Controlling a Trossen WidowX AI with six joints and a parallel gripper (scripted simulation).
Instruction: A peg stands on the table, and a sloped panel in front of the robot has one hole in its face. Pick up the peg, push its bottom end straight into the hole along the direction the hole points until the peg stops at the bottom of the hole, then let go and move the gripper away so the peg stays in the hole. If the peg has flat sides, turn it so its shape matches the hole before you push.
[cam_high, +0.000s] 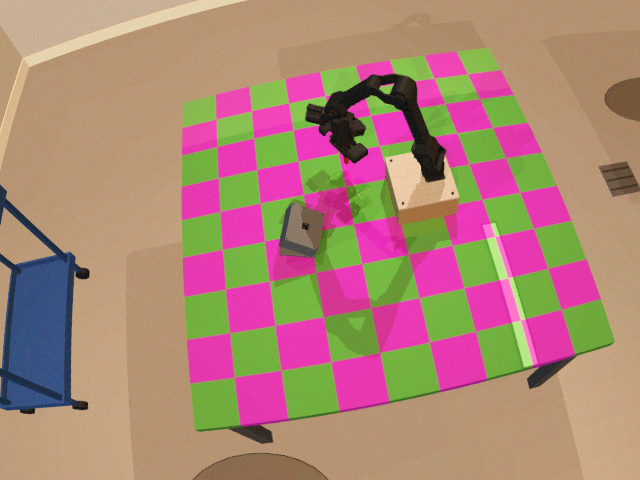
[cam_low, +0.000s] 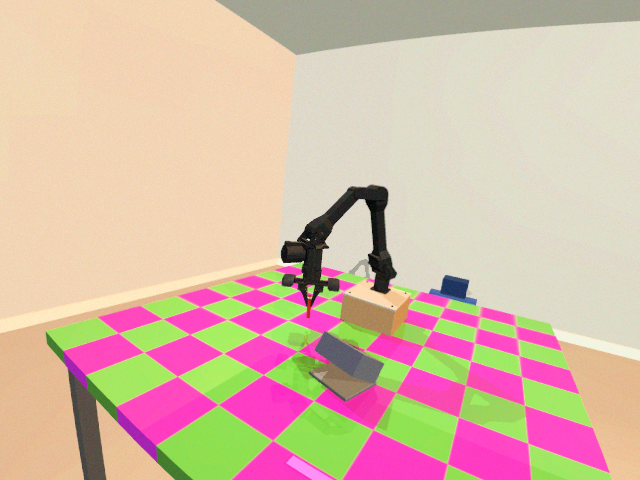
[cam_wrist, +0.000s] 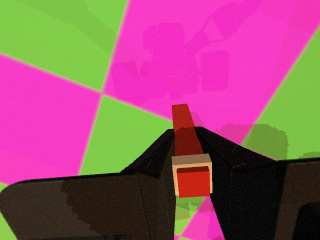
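Gripper (cam_wrist: 191, 150) clamped on the red peg (cam_wrist: 187, 131) above the checkered table (cam_high: 248, 310).

From the left: a blue cart (cam_high: 36, 330) on the tan floor, the sloped panel (cam_high: 303, 228) with its hole (cam_high: 305, 226), then the peg upright in the gripper beside the wooden base block (cam_high: 421, 188). Only the wrist view shows the peg's square top and both fingers pressing its sides; the exterior view shows peach and grey walls.
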